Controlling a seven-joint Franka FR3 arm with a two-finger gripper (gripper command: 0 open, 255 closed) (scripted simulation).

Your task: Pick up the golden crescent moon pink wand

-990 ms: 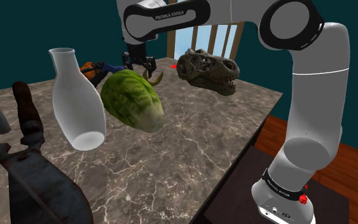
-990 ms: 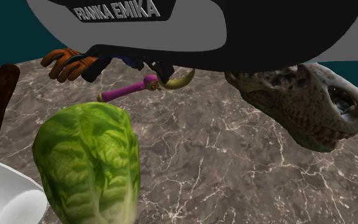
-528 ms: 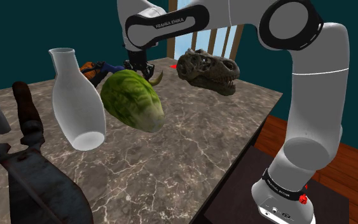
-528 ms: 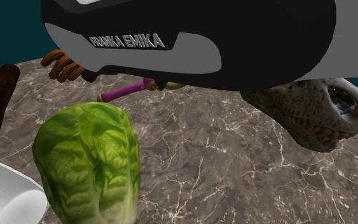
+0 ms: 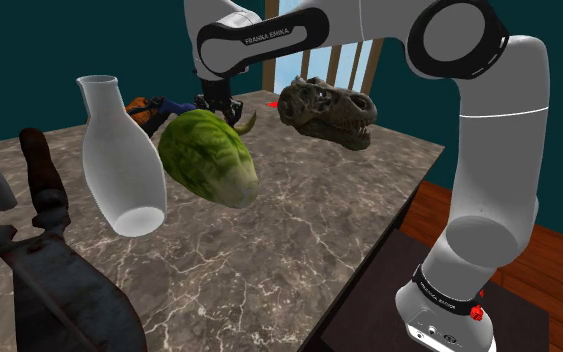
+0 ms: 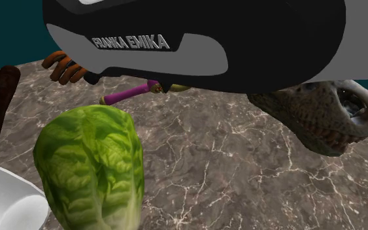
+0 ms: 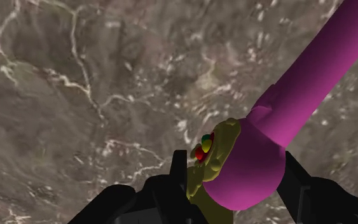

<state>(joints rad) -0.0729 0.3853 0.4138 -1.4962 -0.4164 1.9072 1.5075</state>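
Note:
The wand lies on the marble table, a pink-purple handle ending in a round knob with a golden crescent. It sits behind the lettuce, between the glove and the skull. In the wrist view the pink handle runs away from the fingers, and the knob and the olive-gold crescent base sit between them. My gripper is down at the table over the wand's head, shut on the wand at the knob, with the black fingers pressed against both sides.
A green lettuce head lies just in front of the wand. A dinosaur skull stands beside it to the shoulder view's right. An orange glove, a white vase and a dark brown tool stand to the left.
One second ago the gripper hung open just above the wand. It came down and shut on the wand's head. Nothing has moved in the last half second.

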